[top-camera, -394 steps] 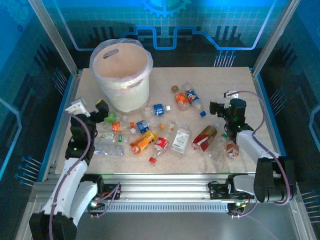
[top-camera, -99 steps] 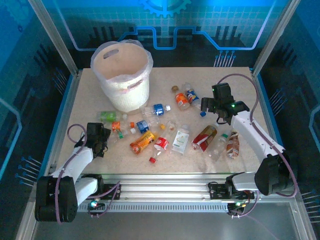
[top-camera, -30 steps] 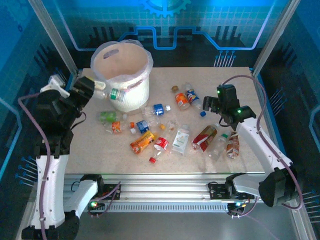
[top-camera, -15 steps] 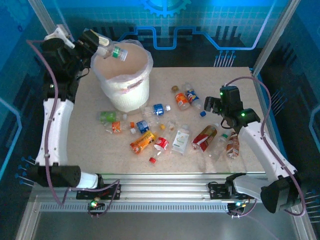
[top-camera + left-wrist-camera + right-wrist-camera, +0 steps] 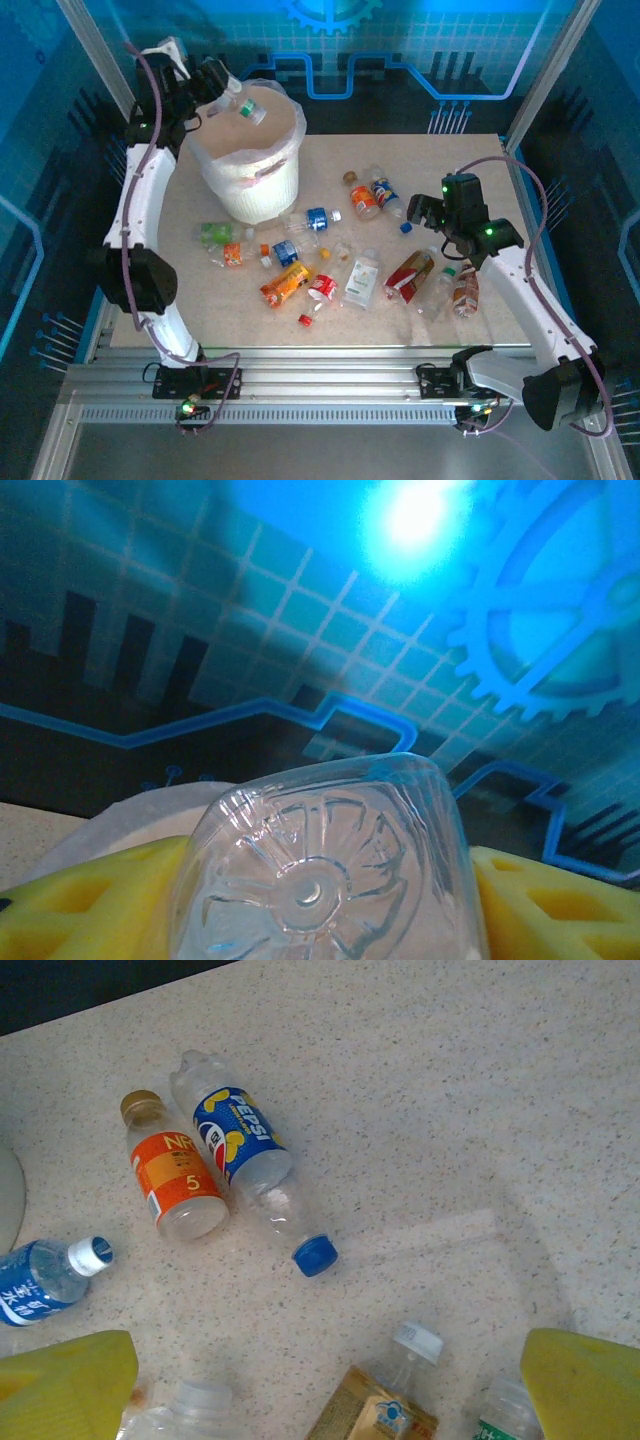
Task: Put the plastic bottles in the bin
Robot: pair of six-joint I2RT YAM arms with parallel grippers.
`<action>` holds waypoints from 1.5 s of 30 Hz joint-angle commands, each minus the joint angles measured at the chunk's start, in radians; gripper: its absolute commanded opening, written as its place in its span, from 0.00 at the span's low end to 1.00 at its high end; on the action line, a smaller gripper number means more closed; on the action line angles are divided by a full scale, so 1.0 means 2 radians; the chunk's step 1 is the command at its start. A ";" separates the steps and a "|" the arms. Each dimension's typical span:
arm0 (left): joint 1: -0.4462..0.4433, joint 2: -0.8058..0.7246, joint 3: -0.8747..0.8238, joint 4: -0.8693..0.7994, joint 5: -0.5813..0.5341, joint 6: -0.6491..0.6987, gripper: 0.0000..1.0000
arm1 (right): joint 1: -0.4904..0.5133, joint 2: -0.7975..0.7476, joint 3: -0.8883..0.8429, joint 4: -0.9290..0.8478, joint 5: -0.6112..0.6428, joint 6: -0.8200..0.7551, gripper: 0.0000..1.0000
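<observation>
My left gripper [image 5: 222, 92] is raised over the rim of the white bin [image 5: 262, 185] and is shut on a clear plastic bottle [image 5: 245, 108] with a green label, which hangs above the bin's opening. In the left wrist view the bottle's ribbed base [image 5: 320, 880] sits between my yellow fingers [image 5: 90, 905]. My right gripper [image 5: 420, 212] hovers open over the table. Below it lie a Pepsi bottle [image 5: 245, 1150], an orange-label bottle [image 5: 175, 1175] and a gold-label bottle [image 5: 385, 1410]. Several more bottles lie across the table's middle [image 5: 322, 288].
The bin's liner [image 5: 110, 825] shows under the held bottle. A blue-label bottle [image 5: 40, 1275] lies at the left of the right wrist view. Metal frame posts [image 5: 100, 60] and blue walls enclose the table. Bare tabletop [image 5: 460, 160] lies at the far right.
The left arm has lifted the green-labelled bottle from beside the bin to above its opening and shifted it slightly right. The right arm has risen a little and shifted sideways.
</observation>
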 commanded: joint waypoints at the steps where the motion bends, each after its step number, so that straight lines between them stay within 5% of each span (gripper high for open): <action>1: -0.017 0.019 0.021 -0.007 -0.001 0.066 0.23 | -0.007 -0.009 0.008 -0.007 -0.010 0.021 1.00; 19: -0.050 0.057 -0.044 0.002 -0.051 0.189 0.35 | -0.043 0.023 0.009 -0.031 -0.040 0.055 1.00; 35: -0.054 0.049 -0.046 -0.004 -0.045 0.190 0.82 | -0.098 0.013 -0.070 -0.057 -0.068 0.079 1.00; 38: -0.054 0.037 -0.045 -0.006 -0.045 0.189 0.98 | -0.114 -0.001 -0.091 -0.056 -0.088 0.079 1.00; 45: -0.054 -0.006 -0.049 -0.014 -0.043 0.177 0.99 | -0.138 -0.035 -0.125 -0.074 -0.107 0.080 1.00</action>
